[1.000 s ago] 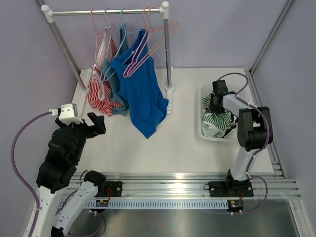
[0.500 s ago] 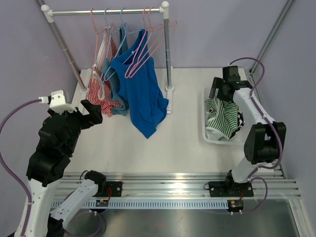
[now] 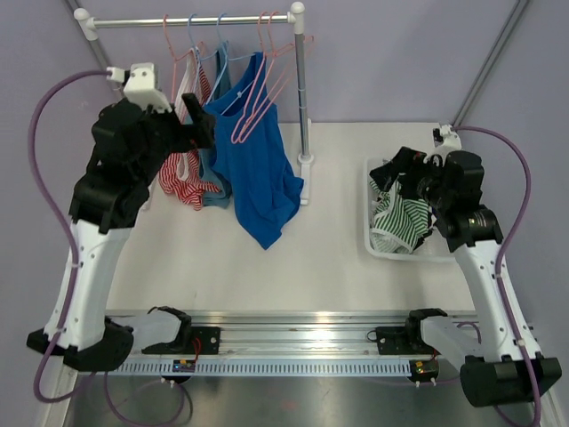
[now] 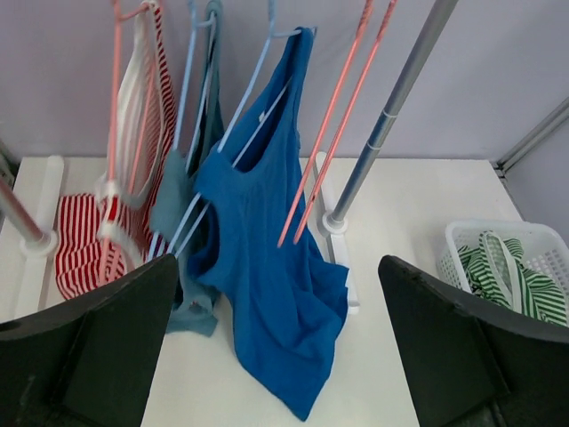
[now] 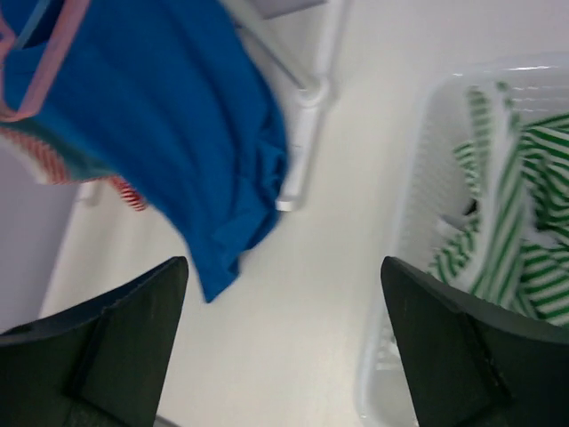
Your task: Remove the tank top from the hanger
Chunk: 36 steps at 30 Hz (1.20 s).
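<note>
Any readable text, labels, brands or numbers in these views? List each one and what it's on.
None legible.
Pale neckline tag of the blue tank top: too small to read.
Small boards on the front rail: any markings too small to read.

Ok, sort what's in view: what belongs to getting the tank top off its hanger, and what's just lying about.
Job: blue tank top, light-blue hanger, rail, left hand.
Lying about: empty pink hangers, red-striped top, white basket, green-striped garment.
</note>
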Motion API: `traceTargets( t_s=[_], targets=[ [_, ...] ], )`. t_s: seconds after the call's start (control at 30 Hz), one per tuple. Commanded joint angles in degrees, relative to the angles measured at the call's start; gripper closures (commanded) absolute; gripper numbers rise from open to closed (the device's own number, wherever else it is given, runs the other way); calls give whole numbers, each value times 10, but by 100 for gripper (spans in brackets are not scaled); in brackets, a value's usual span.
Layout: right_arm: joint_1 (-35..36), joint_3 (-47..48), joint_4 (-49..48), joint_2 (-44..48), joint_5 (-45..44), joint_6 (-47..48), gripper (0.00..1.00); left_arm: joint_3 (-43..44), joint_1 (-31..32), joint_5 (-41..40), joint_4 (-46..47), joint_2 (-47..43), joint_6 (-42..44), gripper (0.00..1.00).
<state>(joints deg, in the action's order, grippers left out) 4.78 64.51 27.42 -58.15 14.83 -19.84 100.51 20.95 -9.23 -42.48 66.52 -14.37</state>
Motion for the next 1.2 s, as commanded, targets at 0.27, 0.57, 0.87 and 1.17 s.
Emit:
traceTargets(
  t_s=[0.27, 0.57, 0.87, 1.17],
  targets=[
    [0, -112, -99, 88, 248, -105, 18, 264, -9, 32, 20, 268, 118, 5],
    [4, -124, -104, 121, 267, -115, 20, 333, -59, 81, 17, 368, 132, 16],
    [12, -120, -112, 107, 276, -114, 21, 337, -80, 138, 25, 414, 132, 29],
    [16, -125, -105, 110, 269, -106, 21, 351, -93, 169, 32, 438, 105, 66]
  ],
)
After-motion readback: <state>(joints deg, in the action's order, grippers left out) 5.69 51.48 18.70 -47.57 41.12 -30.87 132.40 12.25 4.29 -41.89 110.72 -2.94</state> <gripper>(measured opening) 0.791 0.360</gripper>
